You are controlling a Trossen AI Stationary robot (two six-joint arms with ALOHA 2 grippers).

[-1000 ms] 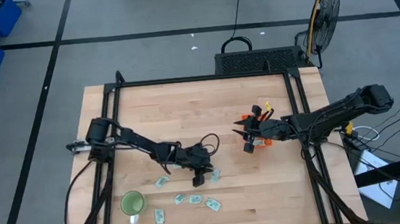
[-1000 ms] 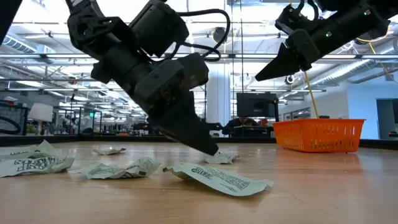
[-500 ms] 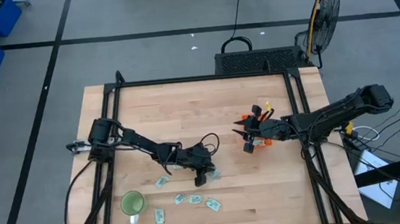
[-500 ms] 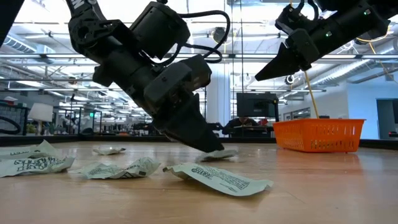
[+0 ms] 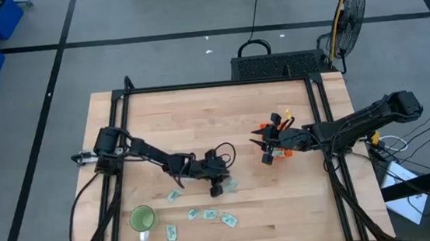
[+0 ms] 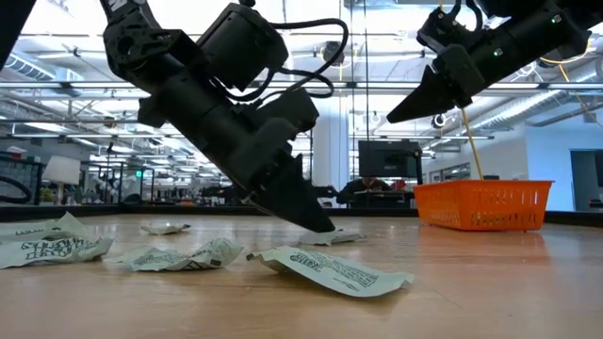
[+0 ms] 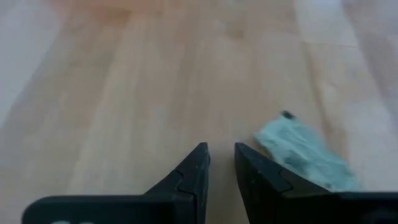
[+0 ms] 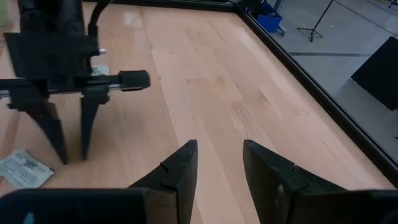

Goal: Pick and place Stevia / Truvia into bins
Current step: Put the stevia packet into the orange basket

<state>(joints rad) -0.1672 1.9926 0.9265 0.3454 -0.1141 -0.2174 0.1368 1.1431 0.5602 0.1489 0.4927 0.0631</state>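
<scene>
The wooden counter (image 5: 199,122) carries the orange tray (image 6: 482,205) on its right side, under the right end effector (image 5: 263,147), which hangs above the wood with its fingers apart and empty. The left end effector (image 5: 216,190) is down at the counter near its middle, fingers slightly parted with nothing between them, a pale green sachet (image 7: 305,155) just beside their tips. More sachets (image 5: 207,214) lie loose nearby, next to a round green cup (image 5: 142,218).
</scene>
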